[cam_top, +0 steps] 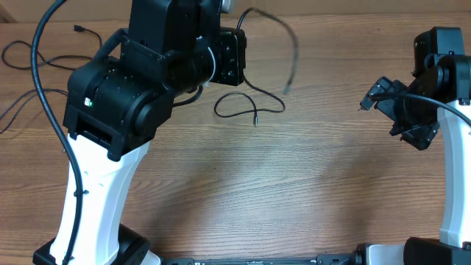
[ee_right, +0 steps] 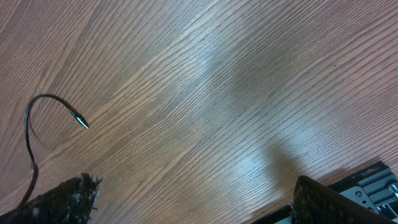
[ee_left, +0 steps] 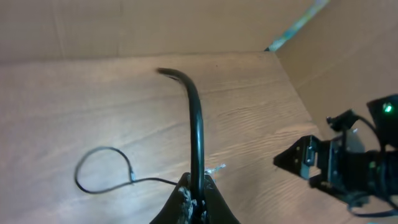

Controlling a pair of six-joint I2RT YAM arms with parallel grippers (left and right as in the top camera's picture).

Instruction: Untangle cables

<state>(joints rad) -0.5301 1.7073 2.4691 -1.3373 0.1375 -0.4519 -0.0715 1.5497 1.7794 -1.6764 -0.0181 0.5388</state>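
Observation:
My left gripper [ee_left: 198, 190] is shut on a thin black cable [ee_left: 196, 118] and holds it above the table. In the overhead view this cable [cam_top: 293, 51] arcs up and right from the left gripper [cam_top: 237, 44], its free end hanging blurred. A second cable [cam_top: 239, 108] lies in a loop on the table just below, with a plug at its end; it also shows in the left wrist view [ee_left: 99, 171]. My right gripper [cam_top: 397, 114] is wide open and empty at the far right [ee_right: 196, 208]. A short cord end with a plug [ee_right: 37, 109] curves beside its left finger.
More thin black cables [cam_top: 18, 55] lie spread at the table's far left, behind the left arm's thick black lead [cam_top: 44, 103]. The right arm [ee_left: 348, 162] shows in the left wrist view. A cardboard wall [ee_left: 336, 50] stands beyond the table's far edge.

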